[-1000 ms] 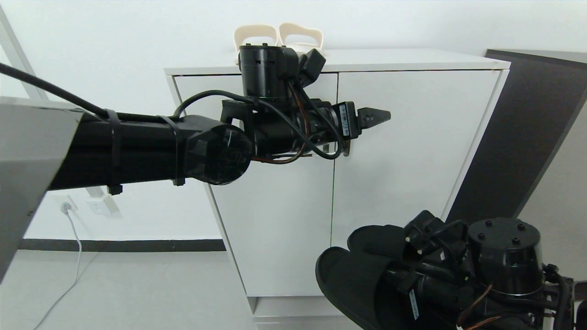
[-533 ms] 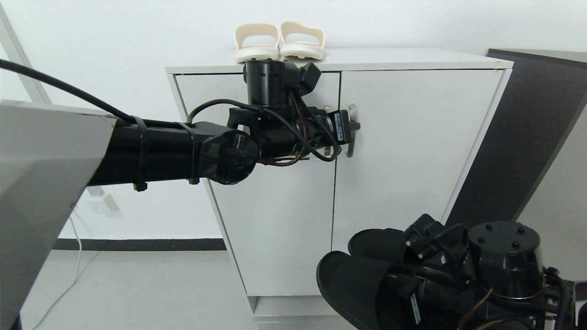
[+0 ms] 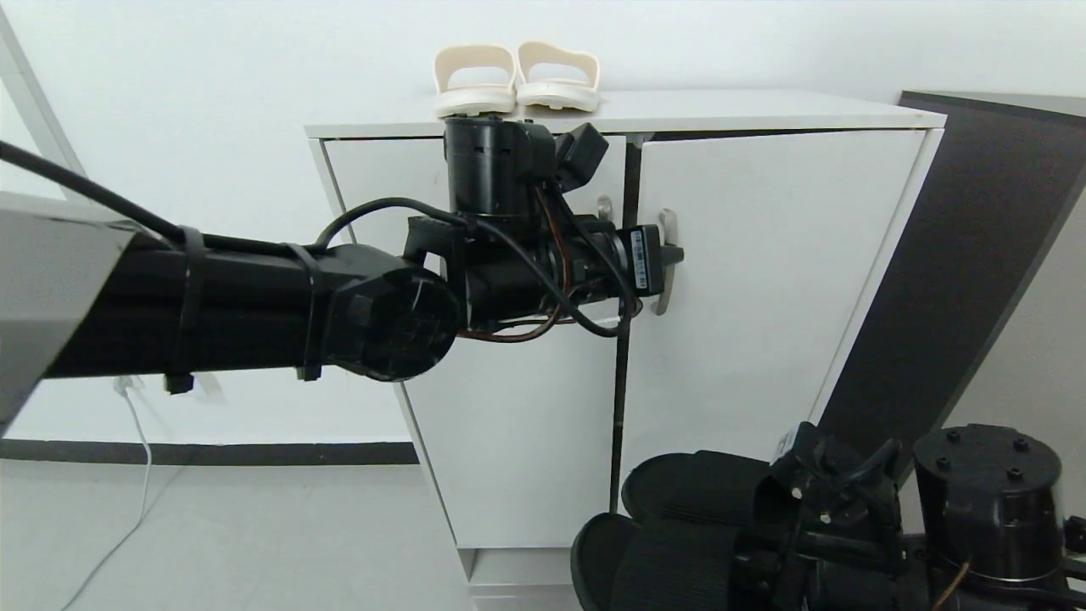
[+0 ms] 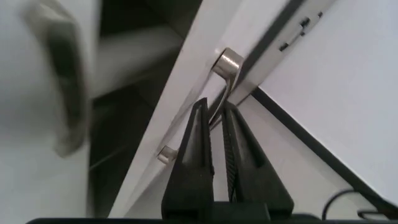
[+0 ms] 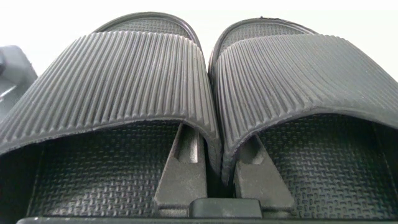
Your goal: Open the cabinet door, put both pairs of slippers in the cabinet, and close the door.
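Door handle (image 4: 227,63) tight in L claw (image 4: 214,106); blk slippers (image 5: 124,81) in R claw (image 5: 219,155)

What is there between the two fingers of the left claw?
The metal handle of the right cabinet door, gripped by the left claw, as the left wrist view shows.

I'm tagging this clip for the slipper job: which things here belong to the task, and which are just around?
Task things:
cabinet; its right door, ajar; door handle, gripped by the left gripper; black slippers, held by the right gripper; cream slippers on the cabinet top.

Just around:
wall socket with its cable; dark panel beside the cabinet.
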Controlling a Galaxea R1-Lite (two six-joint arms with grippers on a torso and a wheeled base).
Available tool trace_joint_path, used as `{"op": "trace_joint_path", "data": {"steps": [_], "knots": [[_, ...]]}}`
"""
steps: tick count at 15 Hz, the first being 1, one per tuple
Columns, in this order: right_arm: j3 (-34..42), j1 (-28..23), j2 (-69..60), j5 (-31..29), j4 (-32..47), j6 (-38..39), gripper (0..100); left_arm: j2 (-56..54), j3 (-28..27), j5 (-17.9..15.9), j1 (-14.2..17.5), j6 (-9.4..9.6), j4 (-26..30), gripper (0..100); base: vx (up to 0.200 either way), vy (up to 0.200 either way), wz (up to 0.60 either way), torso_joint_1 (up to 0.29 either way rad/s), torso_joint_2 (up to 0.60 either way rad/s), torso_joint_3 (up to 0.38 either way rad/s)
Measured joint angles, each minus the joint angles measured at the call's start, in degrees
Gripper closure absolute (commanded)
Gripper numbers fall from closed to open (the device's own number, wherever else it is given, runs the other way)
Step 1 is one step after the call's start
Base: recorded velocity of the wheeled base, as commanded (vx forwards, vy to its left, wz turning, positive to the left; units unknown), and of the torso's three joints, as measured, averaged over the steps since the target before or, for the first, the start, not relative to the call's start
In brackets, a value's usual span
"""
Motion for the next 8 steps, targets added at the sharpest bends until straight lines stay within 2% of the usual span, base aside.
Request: {"op": "trace_joint_path", "data": {"steps": [5, 8], "knots": [[1.44, 1.52, -1.07, 0.13, 0.05, -2.26, 100, -8.0, 11.47, 0.15, -1.68, 0.69, -3.51, 100, 0.0, 0.0, 0.0, 0.0, 0.0, 0.0], [1.96, 3.1, -1.17, 0.09, 0.07, -2.41, 100, -11.5, 15.01, -0.33, -0.18, 0.8, -4.11, 100, 0.0, 0.0, 0.0, 0.0, 0.0, 0.0]]}}
